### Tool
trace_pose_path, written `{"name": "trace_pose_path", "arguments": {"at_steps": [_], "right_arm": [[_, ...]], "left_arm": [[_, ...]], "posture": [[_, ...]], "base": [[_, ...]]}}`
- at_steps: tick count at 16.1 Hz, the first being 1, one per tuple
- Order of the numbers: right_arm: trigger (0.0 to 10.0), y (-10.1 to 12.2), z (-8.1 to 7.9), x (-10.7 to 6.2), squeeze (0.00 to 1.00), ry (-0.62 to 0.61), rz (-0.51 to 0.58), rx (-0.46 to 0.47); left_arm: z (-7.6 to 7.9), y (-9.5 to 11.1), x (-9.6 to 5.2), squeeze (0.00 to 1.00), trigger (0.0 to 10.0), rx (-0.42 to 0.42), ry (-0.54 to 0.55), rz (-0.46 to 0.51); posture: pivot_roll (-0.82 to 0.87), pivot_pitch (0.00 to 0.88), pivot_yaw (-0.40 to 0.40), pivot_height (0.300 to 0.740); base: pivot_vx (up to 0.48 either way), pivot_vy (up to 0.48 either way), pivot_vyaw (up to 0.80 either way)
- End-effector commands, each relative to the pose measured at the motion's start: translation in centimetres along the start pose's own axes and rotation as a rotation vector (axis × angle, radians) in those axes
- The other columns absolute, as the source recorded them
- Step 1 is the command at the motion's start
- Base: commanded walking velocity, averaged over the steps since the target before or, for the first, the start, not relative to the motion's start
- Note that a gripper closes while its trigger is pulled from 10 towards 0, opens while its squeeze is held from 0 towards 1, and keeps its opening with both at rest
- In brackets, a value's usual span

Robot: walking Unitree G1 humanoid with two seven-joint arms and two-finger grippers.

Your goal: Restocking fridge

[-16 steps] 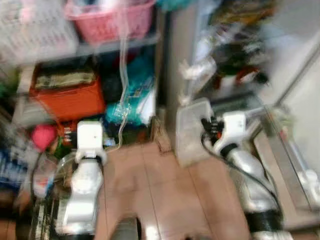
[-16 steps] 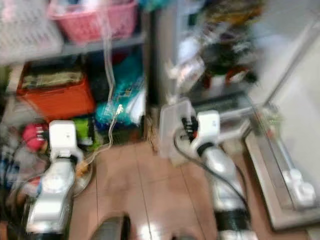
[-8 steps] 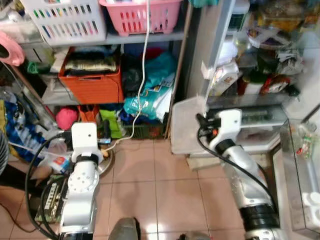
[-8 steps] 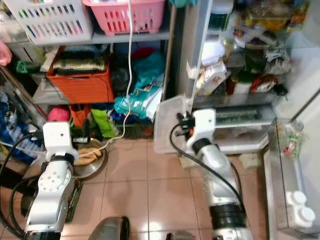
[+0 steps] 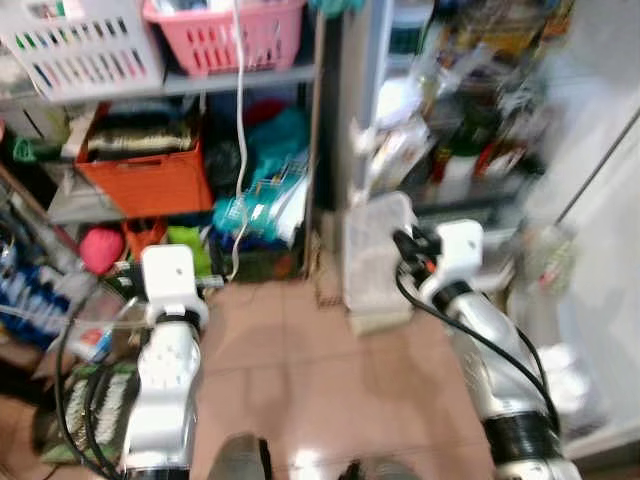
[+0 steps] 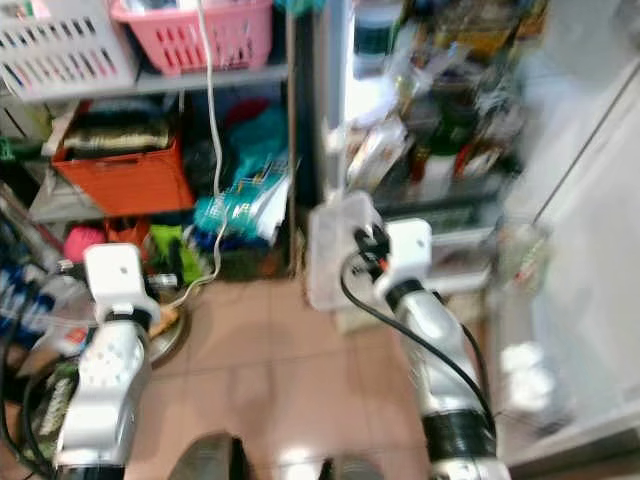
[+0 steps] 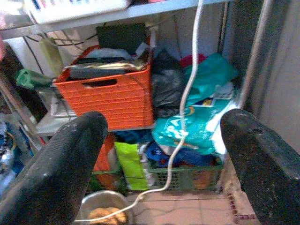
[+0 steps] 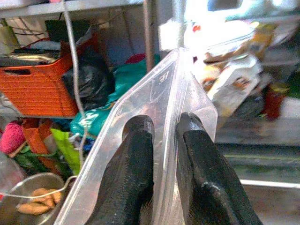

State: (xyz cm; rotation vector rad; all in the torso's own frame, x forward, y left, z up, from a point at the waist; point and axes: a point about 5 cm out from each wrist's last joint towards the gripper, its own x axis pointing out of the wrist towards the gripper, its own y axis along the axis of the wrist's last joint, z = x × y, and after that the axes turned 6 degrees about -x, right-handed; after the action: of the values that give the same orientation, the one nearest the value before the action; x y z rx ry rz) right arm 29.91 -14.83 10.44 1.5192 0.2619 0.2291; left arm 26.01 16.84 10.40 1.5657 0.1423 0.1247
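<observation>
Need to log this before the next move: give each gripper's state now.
Left gripper: open, holding nothing.
Right gripper: closed on the wall of a clear plastic container.

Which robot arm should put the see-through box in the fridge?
Right, probably. The right gripper already pinches the clear box's wall, beside the open fridge. The left gripper is open, facing the shelf's orange crate.

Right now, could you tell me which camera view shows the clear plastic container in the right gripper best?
The right wrist view: the clear plastic container is sharp there, its wall pinched in the right gripper. Both eye views show it blurred, held up before the open fridge.
</observation>
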Motion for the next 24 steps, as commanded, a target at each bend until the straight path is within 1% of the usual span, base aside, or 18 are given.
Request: {"name": "trace_pose_path", "arguments": {"at_steps": [1,5,9,12,14,15,18,21,22,23,24], "right_arm": [[10.0,0.4,-0.6,0.3,0.00,0.015,0.020,0.011],[10.0,0.3,-0.6,0.3,0.00,0.021,0.015,0.009],[10.0,0.3,-0.3,0.2,0.00,0.012,0.010,0.001],[10.0,0.2,0.0,0.3,0.00,-0.019,-0.001,-0.020],[10.0,-0.1,0.8,0.3,0.00,-0.086,-0.036,-0.060],[10.0,-0.4,1.5,0.4,0.00,-0.135,-0.057,-0.025],[10.0,-0.5,3.1,0.5,0.00,-0.246,-0.084,-0.030],[10.0,-0.8,5.2,0.3,0.00,-0.388,-0.119,-0.043],[10.0,-0.8,5.6,0.2,0.00,-0.413,-0.123,-0.044],[10.0,-0.7,6.2,0.1,0.00,-0.451,-0.122,-0.052],[10.0,-0.6,6.5,0.0,0.00,-0.470,-0.125,-0.067]], "left_arm": [[-0.7,0.3,0.1,0.00,10.0,-0.013,0.020,0.016],[-0.6,0.5,0.2,0.00,10.0,-0.026,0.022,0.033],[-0.4,0.5,0.1,0.00,10.0,-0.037,0.007,0.039],[-0.3,0.4,0.1,0.00,10.0,-0.040,0.000,0.039],[-0.3,0.4,0.1,0.00,10.0,-0.043,-0.002,0.038],[-0.3,0.4,0.2,0.00,10.0,-0.044,-0.001,0.036],[-0.2,0.4,0.2,0.00,10.0,-0.053,-0.001,0.036],[-0.1,0.3,0.2,0.00,10.0,-0.070,0.006,0.027],[-0.1,0.4,0.2,0.00,10.0,-0.071,0.004,0.030],[0.0,0.3,0.2,0.00,10.0,-0.098,0.010,0.022],[0.0,0.3,0.2,0.00,10.0,-0.098,0.009,0.020]], "posture": [[0.06,0.104,0.003,0.740],[0.05,0.103,-0.001,0.740],[0.05,0.103,-0.002,0.740],[0.05,0.105,-0.004,0.740],[0.05,0.105,-0.006,0.740],[0.05,0.103,-0.009,0.740],[0.06,0.101,-0.010,0.740],[0.06,0.097,-0.010,0.740],[0.06,0.096,-0.009,0.740],[0.05,0.096,-0.008,0.740],[0.05,0.097,-0.009,0.740]], "base": [[0.000,0.000,0.00],[0.000,0.000,0.00],[0.000,0.000,0.00],[0.247,0.000,0.00],[0.126,0.000,0.00],[0.000,0.000,0.00],[0.000,0.000,0.00],[0.000,0.000,0.00],[0.000,0.000,0.00],[0.000,0.000,0.00],[0.000,0.000,0.00]]}}
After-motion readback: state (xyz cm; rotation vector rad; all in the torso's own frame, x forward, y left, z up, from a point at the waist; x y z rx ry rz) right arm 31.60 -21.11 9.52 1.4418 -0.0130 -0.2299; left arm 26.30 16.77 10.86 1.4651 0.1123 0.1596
